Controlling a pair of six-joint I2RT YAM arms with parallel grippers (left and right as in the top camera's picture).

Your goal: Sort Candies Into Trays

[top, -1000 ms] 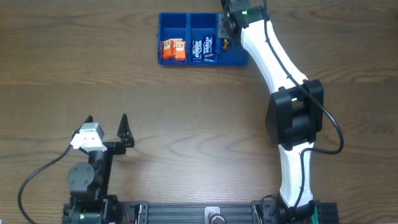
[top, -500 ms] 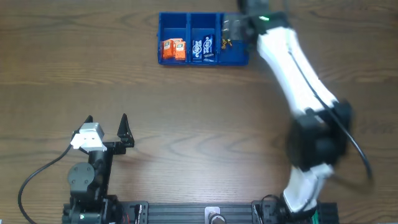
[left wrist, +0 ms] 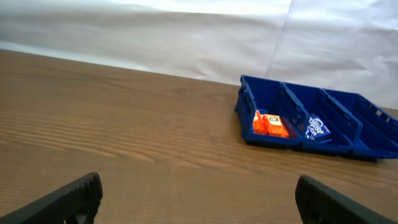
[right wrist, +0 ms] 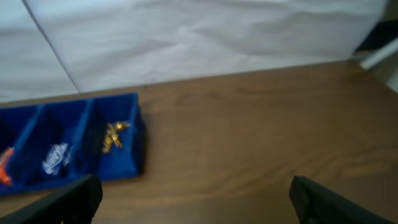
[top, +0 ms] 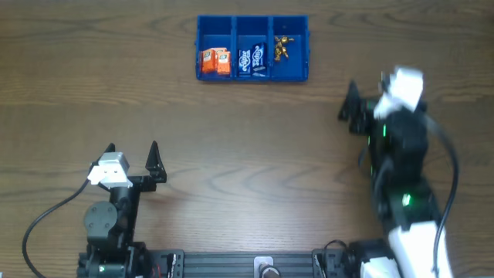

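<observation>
Nearest the arm bases, the left gripper (top: 132,150) sits well above the wooden table (top: 231,139) at its left side, fingers spread wide and holding nothing. Its wrist view confirms this: the two dark fingertips (left wrist: 74,196) stand far apart with only bare wood between them.

Farther up and on the right side, the right gripper (right wrist: 194,186) points toward the far edge of the table. The top view shows it smeared, so only one dark finger (top: 351,104) can be made out there with any confidence. In its own wrist view, both fingers sit at opposite corners, so the jaws are wide open and empty.

Farthest away lies the blue tray (top: 252,78), a three-compartment bin set flat near the far edge and well apart from both grippers.

- **Left compartment:** orange candies (top: 215,62).
- **Middle compartment:** blue-and-white wrapped candies (top: 253,58).
- **Right compartment:** small gold candies (top: 281,49), also seen from the right wrist as a loose cluster (right wrist: 114,135) against the compartment floor.
</observation>
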